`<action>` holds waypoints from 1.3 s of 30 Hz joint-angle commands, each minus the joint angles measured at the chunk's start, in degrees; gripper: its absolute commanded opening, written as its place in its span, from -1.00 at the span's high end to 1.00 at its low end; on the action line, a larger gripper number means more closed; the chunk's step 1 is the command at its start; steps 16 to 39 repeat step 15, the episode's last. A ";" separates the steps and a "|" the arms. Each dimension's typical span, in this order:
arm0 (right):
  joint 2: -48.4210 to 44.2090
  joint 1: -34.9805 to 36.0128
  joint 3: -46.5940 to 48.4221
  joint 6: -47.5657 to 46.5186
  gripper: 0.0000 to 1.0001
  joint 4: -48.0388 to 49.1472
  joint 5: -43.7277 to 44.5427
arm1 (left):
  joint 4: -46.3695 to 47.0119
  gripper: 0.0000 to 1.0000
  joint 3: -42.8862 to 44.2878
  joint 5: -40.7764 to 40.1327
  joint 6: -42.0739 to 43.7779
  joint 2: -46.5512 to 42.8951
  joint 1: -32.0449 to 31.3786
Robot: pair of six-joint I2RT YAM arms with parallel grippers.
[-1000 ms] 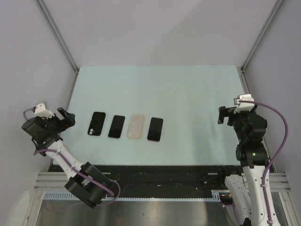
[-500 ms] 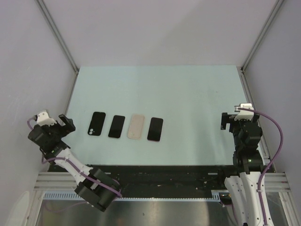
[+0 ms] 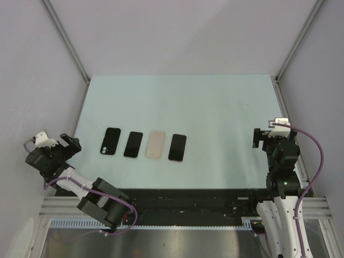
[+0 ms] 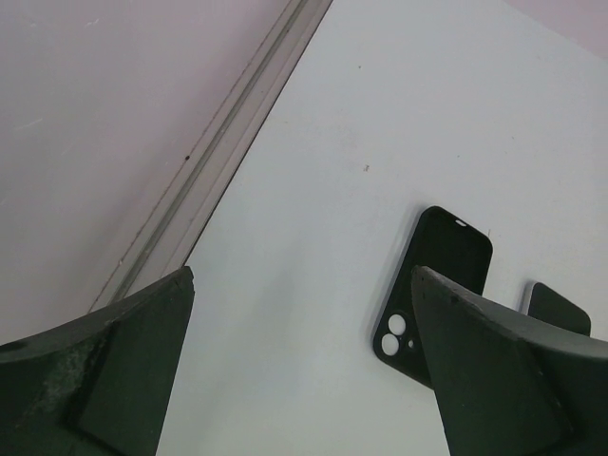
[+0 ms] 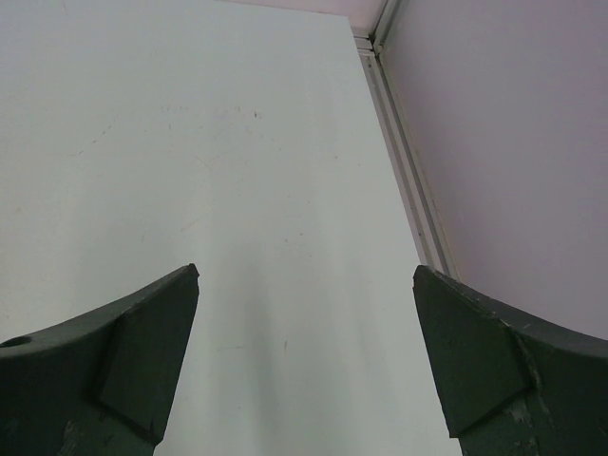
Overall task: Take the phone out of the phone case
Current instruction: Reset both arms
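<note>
Four flat items lie in a row on the pale table. From the left: a black phone case (image 3: pixel 110 141) with pale camera holes, a black phone (image 3: pixel 133 144), a beige case or phone back (image 3: pixel 156 144), and a dark phone with a pinkish rim (image 3: pixel 177 147). I cannot tell which phone sits in a case. My left gripper (image 3: pixel 71 142) hangs open at the table's left edge, well left of the row. Its wrist view shows the black case (image 4: pixel 442 275) partly behind the right finger (image 4: pixel 503 370). My right gripper (image 3: pixel 257 138) stands open at the far right, over bare table.
A metal rail (image 4: pixel 218 142) and the enclosure wall run along the left table edge. A matching rail (image 5: pixel 404 161) and wall border the right side. The corner of the second black item (image 4: pixel 559 309) peeks out beside my left gripper's right finger. A dark strip (image 3: pixel 188 196) lines the near edge.
The left arm has drawn back to the left and nearer the front edge. The right arm dropped back slightly early on, then stayed still. Both grippers stayed open; the row is untouched.
</note>
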 commanded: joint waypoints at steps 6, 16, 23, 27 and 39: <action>-0.68 -0.07 0.44 -0.26 -1.00 1.39 0.55 | 2.57 -1.00 0.18 4.69 0.92 0.71 0.58; -1.56 -0.16 0.44 0.27 -0.99 2.00 1.69 | 2.57 -1.00 0.00 6.36 0.74 0.89 0.58; -1.56 -0.16 0.44 0.27 -0.99 2.00 1.69 | 2.57 -1.00 0.00 6.36 0.74 0.89 0.58; -1.56 -0.16 0.44 0.27 -0.99 2.00 1.69 | 2.57 -1.00 0.00 6.36 0.74 0.89 0.58; -1.56 -0.16 0.44 0.27 -0.99 2.00 1.69 | 2.57 -1.00 0.00 6.36 0.74 0.89 0.58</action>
